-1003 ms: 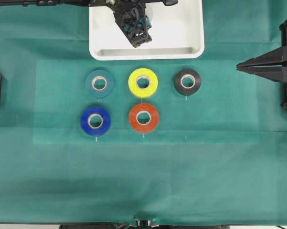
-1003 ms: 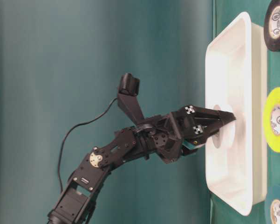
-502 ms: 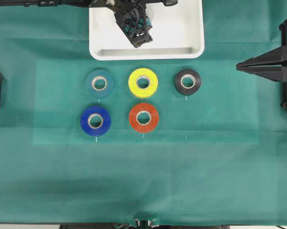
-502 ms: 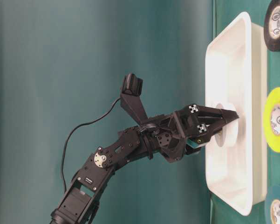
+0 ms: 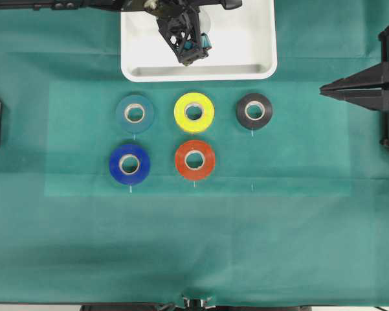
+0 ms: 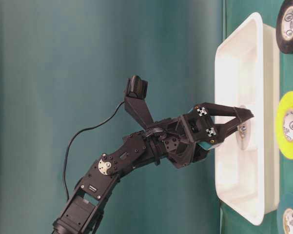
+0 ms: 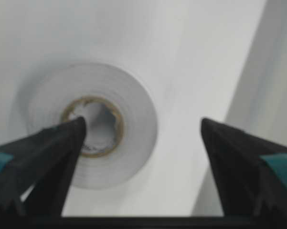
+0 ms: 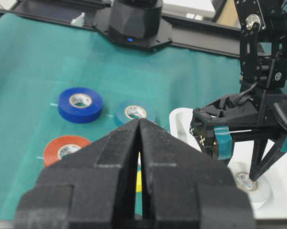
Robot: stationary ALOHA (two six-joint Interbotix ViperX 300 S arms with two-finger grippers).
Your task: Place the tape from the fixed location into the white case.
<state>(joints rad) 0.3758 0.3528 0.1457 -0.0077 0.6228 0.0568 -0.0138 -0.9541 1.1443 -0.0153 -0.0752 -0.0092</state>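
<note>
Left wrist view is showing the left end effector spreading wide above the tape, which is lying flat inside the white case, apparently released there. It is looking white with a pale cardboard core. The right end effector is sitting pressed together, parked.

A teal-green cloth covers the whole table, evenly lit, with a paler rectangular patch at its middle.
</note>
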